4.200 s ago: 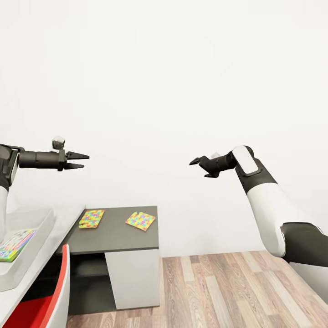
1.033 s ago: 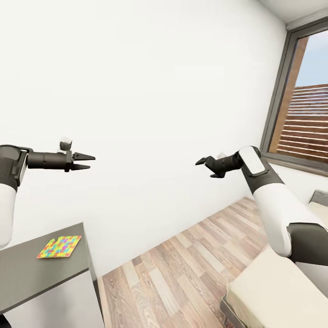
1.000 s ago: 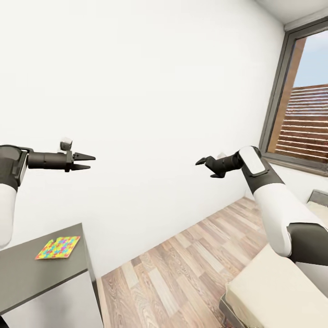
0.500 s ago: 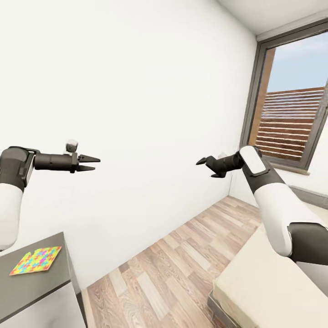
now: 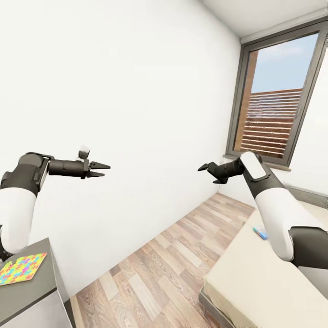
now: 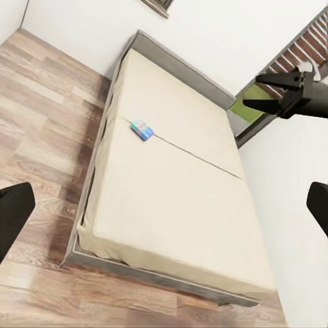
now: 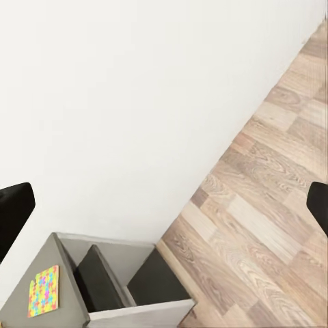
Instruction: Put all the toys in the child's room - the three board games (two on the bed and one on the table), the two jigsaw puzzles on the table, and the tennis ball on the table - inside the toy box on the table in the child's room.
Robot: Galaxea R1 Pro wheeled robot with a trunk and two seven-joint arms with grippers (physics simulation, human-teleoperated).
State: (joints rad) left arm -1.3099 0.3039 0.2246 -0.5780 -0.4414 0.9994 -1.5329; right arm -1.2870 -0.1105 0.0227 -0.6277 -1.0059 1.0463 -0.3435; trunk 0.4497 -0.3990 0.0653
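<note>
One jigsaw puzzle lies on the dark tabletop at the left. The left end effector and the right end effector are both held up with fingers apart, holding nothing. A small blue board game lies on the bed. I think the robot should roll close to the bed, slowly, then reach down.
</note>
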